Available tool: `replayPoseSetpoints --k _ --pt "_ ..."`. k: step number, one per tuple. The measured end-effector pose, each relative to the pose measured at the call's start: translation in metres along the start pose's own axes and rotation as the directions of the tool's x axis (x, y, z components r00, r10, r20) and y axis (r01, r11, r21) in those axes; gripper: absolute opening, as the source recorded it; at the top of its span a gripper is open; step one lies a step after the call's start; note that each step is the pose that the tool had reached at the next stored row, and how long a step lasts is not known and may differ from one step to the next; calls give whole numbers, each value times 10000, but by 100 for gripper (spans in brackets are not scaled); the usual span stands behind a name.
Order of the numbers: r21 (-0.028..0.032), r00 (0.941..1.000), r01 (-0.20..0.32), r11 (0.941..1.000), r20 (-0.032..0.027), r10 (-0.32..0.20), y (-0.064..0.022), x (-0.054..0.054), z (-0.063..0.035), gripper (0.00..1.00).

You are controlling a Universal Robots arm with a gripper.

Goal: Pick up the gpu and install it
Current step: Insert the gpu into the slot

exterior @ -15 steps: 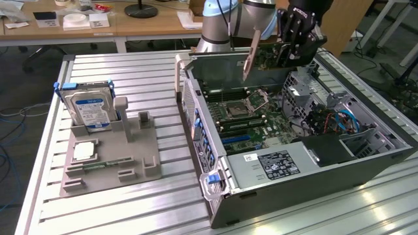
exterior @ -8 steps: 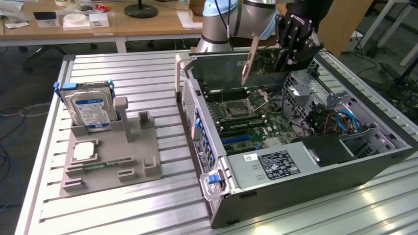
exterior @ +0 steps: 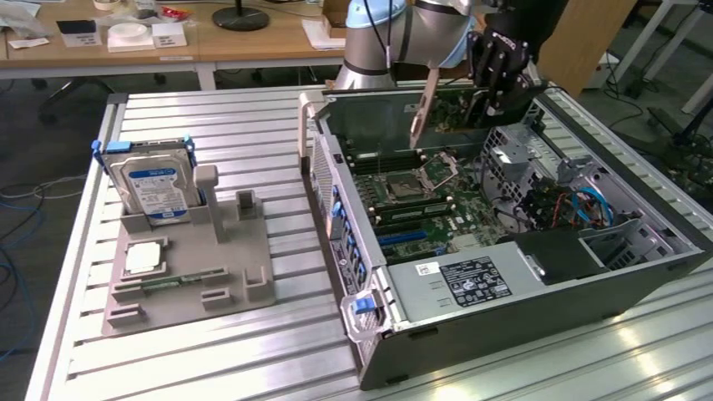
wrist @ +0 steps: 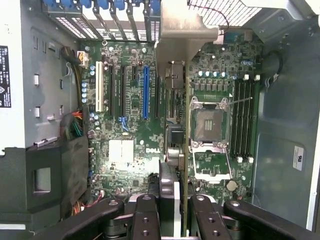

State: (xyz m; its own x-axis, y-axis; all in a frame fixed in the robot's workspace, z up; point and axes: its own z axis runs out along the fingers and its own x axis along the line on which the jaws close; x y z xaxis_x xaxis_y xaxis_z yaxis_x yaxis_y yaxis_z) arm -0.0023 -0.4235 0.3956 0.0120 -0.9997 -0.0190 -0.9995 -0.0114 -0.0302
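Pincer (exterior: pixel 498 92) clenched on the gpu (exterior: pixel 448 104); we count one arm, one pincer, one gpu. In the wrist view its two black fingers (wrist: pixel 145 220) sit on opposite faces of the card, which is seen edge-on.

Position: we note the gpu in the air over the open computer case (exterior: pixel 624 292), above the case's upper rim and not seated in any slot.

Orientation: the card stands on edge with its faces vertical. Its long axis is roughly level and runs across the exterior view. The end bracket (exterior: pixel 422 109) is at the exterior view's left end and hangs down below the board. The pincer holds the opposite end.

In the wrist view we see the gpu (wrist: pixel 175 150) as a thin line, its long axis parallel to the expansion slots on the motherboard (wrist: pixel 125 165). Its bracket end (wrist: pixel 185 35) points toward the row of blue latches (wrist: pixel 100 4) on the case wall. The line of the card falls between the one blue slot (wrist: pixel 146 92) and the one processor socket (wrist: pixel 209 122), just beside the socket's frame. We also count one white slot (wrist: pixel 106 85).

On the ribbed metal worktop (exterior: pixel 223 125), well apart from the gpu, we count one grey fixture (exterior: pixel 212 276). It carries one hard drive (exterior: pixel 156 188) standing upright, one silvery square chip (exterior: pixel 143 259) lying flat and one narrow green memory stick (exterior: pixel 165 286).
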Motion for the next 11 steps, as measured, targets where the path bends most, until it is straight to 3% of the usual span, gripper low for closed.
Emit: replayPoseSetpoints --k 8,11 --pt "-8 10000 4 10000 37 -4 17 2 129 28" --pt "-6 10000 -7 10000 36 7 86 0 180 28"
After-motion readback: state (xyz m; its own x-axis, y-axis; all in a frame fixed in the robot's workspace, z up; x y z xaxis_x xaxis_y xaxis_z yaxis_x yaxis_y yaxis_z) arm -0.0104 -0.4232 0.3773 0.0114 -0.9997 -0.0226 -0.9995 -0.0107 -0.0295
